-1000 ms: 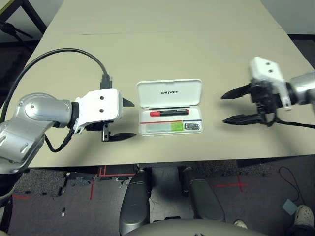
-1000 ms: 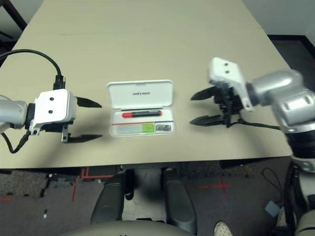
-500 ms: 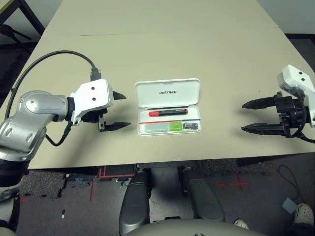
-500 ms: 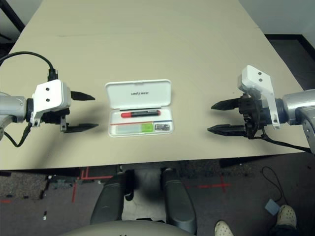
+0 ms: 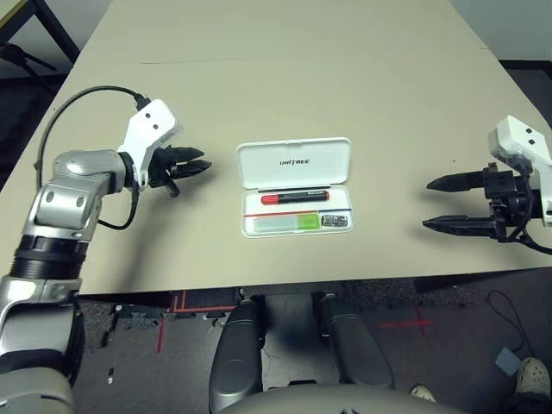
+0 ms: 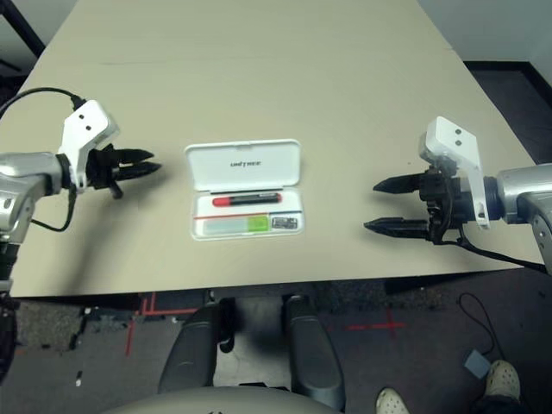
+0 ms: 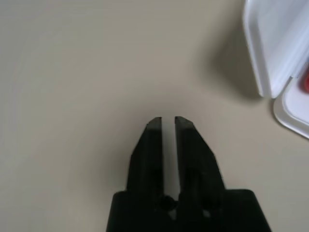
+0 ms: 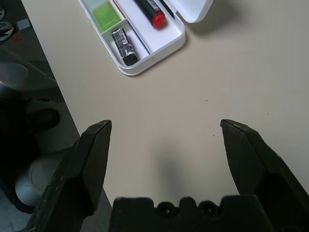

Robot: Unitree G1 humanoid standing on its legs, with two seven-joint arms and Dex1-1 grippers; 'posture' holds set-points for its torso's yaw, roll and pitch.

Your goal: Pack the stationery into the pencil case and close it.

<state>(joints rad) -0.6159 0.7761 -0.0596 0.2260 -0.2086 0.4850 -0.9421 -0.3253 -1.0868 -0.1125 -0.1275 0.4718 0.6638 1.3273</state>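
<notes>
Change since earlier frame: left gripper [image 5: 194,166] has shifted toward the far-left side of the table and its two black fingers have come together; right gripper [image 5: 448,203] has drawn out to the right edge.
Left gripper state: fingers pressed nearly together, empty, pointing at the case, just beside its lid.
Right gripper state: fingers spread wide, empty, well apart from the case.
Case: flat white hinged plastic pencil case [image 5: 296,161] lies open near the table's front edge, lid tilted up at the far side.
Contents: red marker with black end [image 5: 296,197], pale green-and-white flat stick [image 5: 282,224] and small black-and-white wrapped block [image 5: 335,221] all sit in the tray.
Step in hand (judged): closing the lid.
Method: slip closed fingertips behind the lid's far edge, push it forward and down; steady the light tray so it does not slide.
Surface: beige table [image 5: 285,78].
</notes>
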